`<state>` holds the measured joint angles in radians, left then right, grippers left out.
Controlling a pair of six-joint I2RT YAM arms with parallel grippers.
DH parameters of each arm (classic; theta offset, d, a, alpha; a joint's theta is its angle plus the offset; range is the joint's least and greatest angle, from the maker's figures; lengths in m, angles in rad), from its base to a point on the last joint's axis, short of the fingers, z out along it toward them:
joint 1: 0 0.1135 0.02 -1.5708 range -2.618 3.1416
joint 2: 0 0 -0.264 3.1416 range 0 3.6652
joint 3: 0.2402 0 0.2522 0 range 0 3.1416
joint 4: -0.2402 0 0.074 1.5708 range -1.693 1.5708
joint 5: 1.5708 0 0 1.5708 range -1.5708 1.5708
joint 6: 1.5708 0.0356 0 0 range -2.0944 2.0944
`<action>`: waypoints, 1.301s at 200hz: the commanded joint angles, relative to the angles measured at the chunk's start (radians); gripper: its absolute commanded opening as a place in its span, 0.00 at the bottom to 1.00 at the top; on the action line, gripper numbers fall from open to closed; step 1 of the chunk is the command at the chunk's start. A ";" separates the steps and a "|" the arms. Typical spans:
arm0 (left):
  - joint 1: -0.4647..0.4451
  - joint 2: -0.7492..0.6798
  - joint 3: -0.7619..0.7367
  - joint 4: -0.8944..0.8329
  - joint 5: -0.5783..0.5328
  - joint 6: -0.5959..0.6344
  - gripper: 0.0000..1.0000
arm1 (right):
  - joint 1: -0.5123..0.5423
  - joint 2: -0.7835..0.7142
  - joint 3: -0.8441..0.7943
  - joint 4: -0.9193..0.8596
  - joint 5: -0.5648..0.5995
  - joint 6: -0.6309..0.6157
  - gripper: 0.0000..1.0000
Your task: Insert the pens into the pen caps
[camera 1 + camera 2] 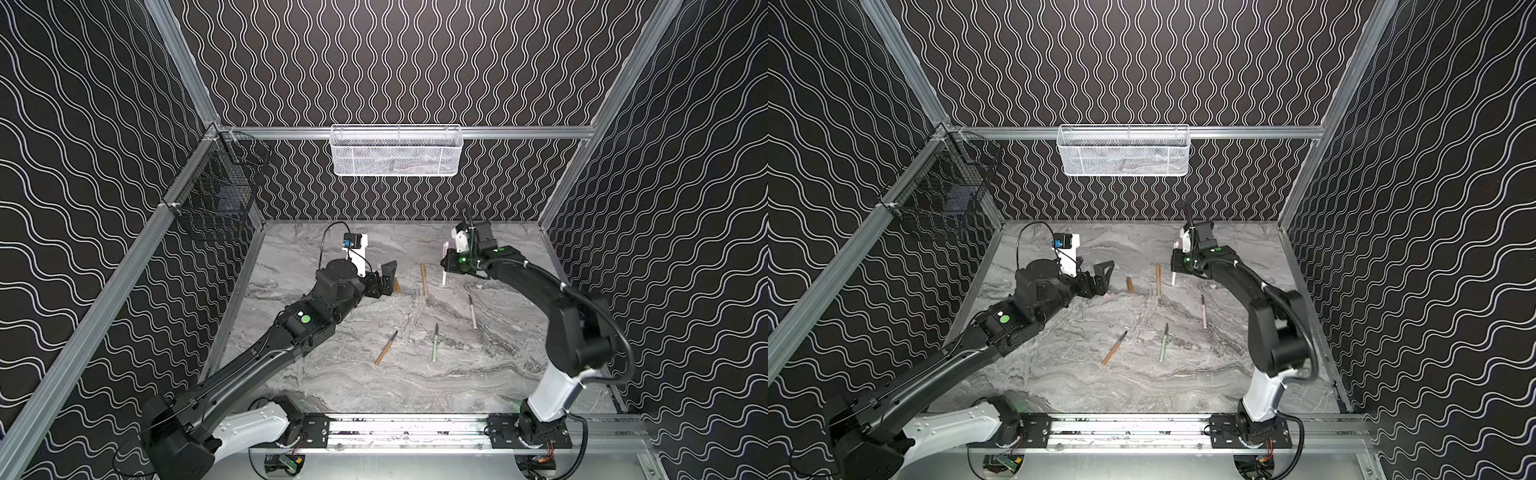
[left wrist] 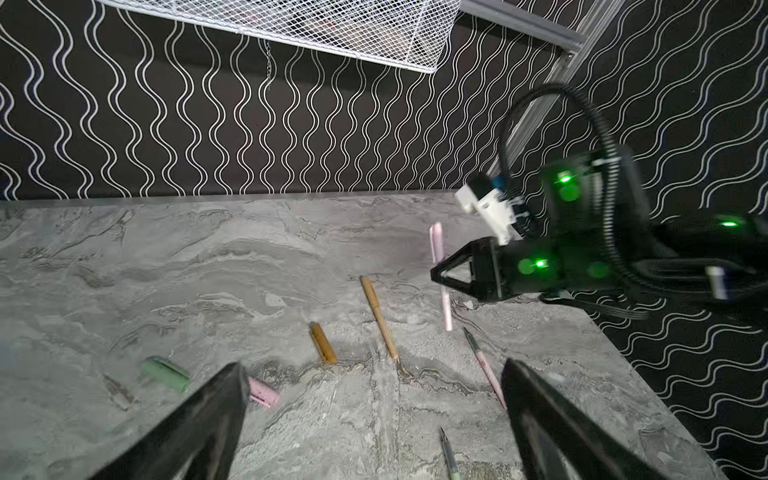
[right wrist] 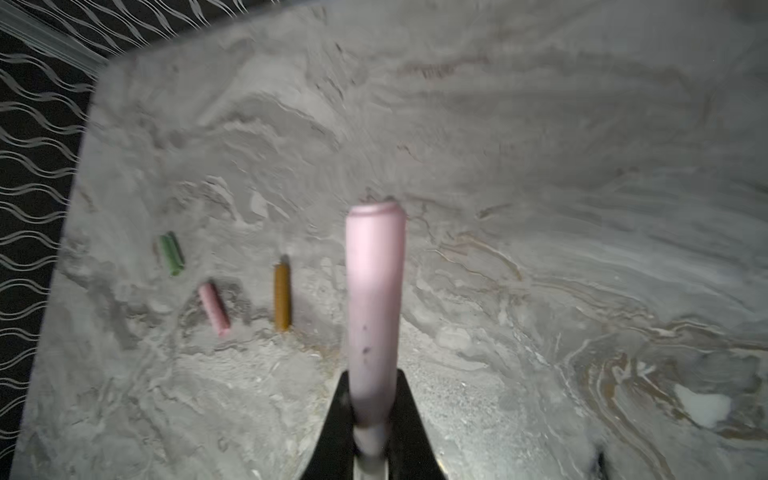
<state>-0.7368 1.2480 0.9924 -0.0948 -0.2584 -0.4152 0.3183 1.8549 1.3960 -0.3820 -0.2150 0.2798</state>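
My right gripper is shut on a pink pen. The pen is held slanted above the table with a pink cap on its upper end. My left gripper is open with nothing between its fingers. It hovers over the loose pen caps, one green, one pink and one tan. A capped tan pen lies between the grippers. Bare pens lie nearer the front, one pink, one green and one tan.
A white mesh basket hangs on the back wall. A black wire basket hangs on the left wall. The marble tabletop is walled on three sides, with the arms' rail along the front.
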 commanded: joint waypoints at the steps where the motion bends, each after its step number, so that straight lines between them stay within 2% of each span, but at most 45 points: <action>1: 0.001 -0.004 0.000 0.003 -0.009 -0.020 0.97 | -0.004 0.116 0.090 -0.113 0.029 -0.014 0.06; 23: 0.001 -0.010 0.000 0.004 -0.005 -0.020 0.97 | -0.004 0.228 0.174 -0.165 -0.001 -0.019 0.09; 49: 0.002 -0.019 0.000 0.005 0.000 -0.017 0.97 | -0.002 0.306 0.212 -0.189 0.025 -0.007 0.10; 79: 0.001 -0.027 -0.003 0.010 0.008 -0.019 0.97 | -0.002 0.317 0.201 -0.176 0.019 0.007 0.12; 126: 0.002 -0.032 -0.002 0.008 0.011 -0.020 0.97 | -0.002 0.323 0.207 -0.187 0.022 0.025 0.24; 155: -0.001 -0.034 -0.005 0.009 0.005 -0.017 0.97 | -0.002 0.320 0.210 -0.187 0.004 0.042 0.25; 199: 0.001 -0.033 -0.004 0.006 0.004 -0.014 0.97 | -0.002 0.184 0.156 -0.157 -0.010 0.062 0.33; 227: 0.002 -0.028 -0.001 0.006 0.017 -0.020 0.97 | -0.007 0.034 0.058 -0.159 0.121 0.070 0.37; 260: 0.001 -0.020 0.002 0.006 0.045 -0.031 0.97 | -0.049 -0.122 -0.161 -0.147 0.250 0.070 0.36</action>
<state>-0.7372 1.2213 0.9886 -0.1066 -0.2474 -0.4240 0.2951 1.7943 1.3441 -0.5190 -0.0914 0.3325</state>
